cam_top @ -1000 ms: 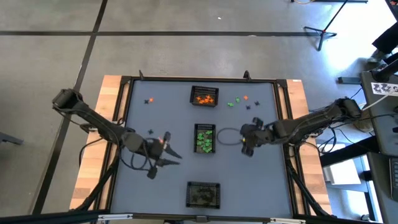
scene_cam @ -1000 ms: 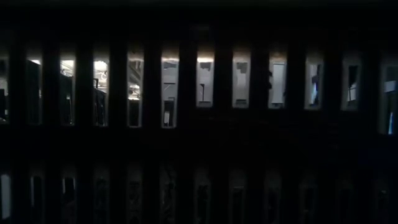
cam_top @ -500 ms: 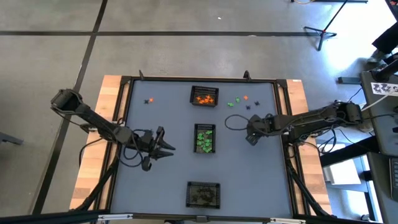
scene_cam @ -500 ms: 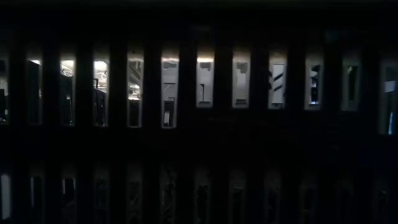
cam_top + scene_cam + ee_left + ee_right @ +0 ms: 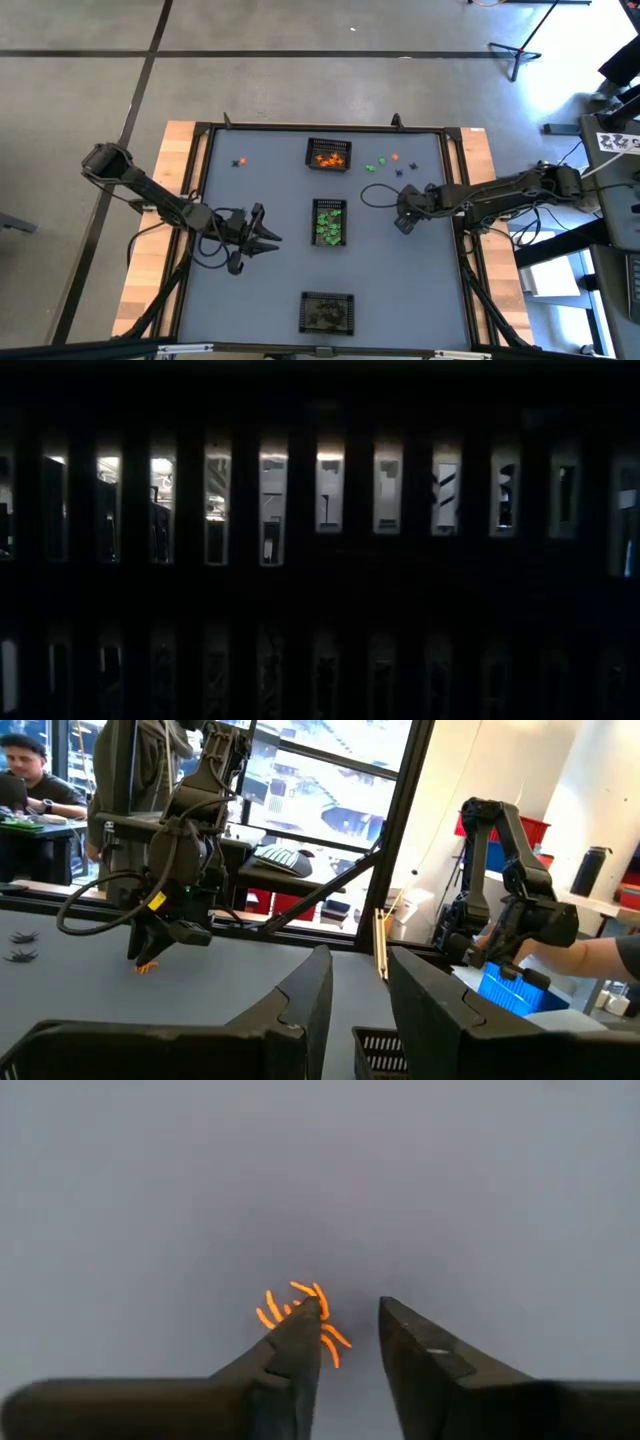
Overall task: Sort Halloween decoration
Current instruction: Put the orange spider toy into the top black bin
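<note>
Left gripper [image 5: 262, 238] is hovering over bare mat, left of the green basket [image 5: 329, 221], fingers parted a bit and grasping nothing. Loose trinkets on that side: an orange one [image 5: 243, 158] and a black one [image 5: 238, 163] sitting near the far-left corner, well apart from the arm.

Orange basket [image 5: 328, 154] sits at the far edge, green basket in the middle, black basket [image 5: 327, 311] at the near edge (all in one column).

Right gripper [image 5: 350, 1330] is working down at the mat right of the green basket, fingers part-way closed just over an orange spider [image 5: 300, 1312] that is mostly under and outside the left finger; one finger is touching it, and I cannot tell if it is really pinched.

Risk: the spider is lying off-centre against one finger, so closing is likely pushing it sideways or catching only a leg, then dropping it in transit.

A small cluster [image 5: 384, 164] of green, orange and black bits is lying just beyond the right gripper. Open mat is lying all round both arms; the table frame [image 5: 457, 190] is running close behind the right arm.
</note>
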Tool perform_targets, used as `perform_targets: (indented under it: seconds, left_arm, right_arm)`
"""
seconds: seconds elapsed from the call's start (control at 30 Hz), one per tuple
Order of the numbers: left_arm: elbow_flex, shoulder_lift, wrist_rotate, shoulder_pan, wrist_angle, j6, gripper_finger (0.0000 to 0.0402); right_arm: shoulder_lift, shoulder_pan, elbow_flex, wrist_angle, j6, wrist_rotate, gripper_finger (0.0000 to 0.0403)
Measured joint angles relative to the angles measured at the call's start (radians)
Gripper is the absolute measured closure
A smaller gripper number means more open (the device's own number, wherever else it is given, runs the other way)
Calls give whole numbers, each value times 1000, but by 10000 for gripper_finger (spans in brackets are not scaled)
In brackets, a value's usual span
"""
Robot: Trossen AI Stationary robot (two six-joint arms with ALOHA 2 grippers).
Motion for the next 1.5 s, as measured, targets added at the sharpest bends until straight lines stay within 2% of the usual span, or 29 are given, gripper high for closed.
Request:
perform_targets:
  seconds: [0.13, 0.27, 0.4, 0.6, 0.7, 0.87, 1.0, 1.37, 1.5]
  left_arm:
    - [0, 0, 0, 0, 0, 0, 308]
    - [0, 0, 0, 0, -1, 0, 308]
    - [0, 0, 0, 0, -2, 0, 308]
    - [0, 0, 0, -14, -10, 0, 308]
    - [0, 1, 0, -23, -11, 0, 308]
    - [0, 1, 0, -24, -11, 0, 308]
    - [1, 1, 0, -24, -11, 0, 308]
    - [1, 1, 0, -24, -26, 0, 308]
    - [1, 1, 0, -24, -33, 0, 308]
  right_arm:
    - [1, 1, 28, -19, -6, 34, 325]
    - [1, 0, 62, -19, -36, 38, 318]
    - [1, 0, 66, -20, -76, 32, 283]
    - [1, 0, 40, -22, -76, 29, 207]
    - [1, 0, 5, 22, -71, -11, 176]
    - [-4, 0, -48, 99, -48, -27, 161]
    - [-3, 1, -53, 97, -34, -22, 199]
    - [2, 1, -16, 121, -86, -20, 385]
    - [3, -1, 30, 125, -120, -21, 395]
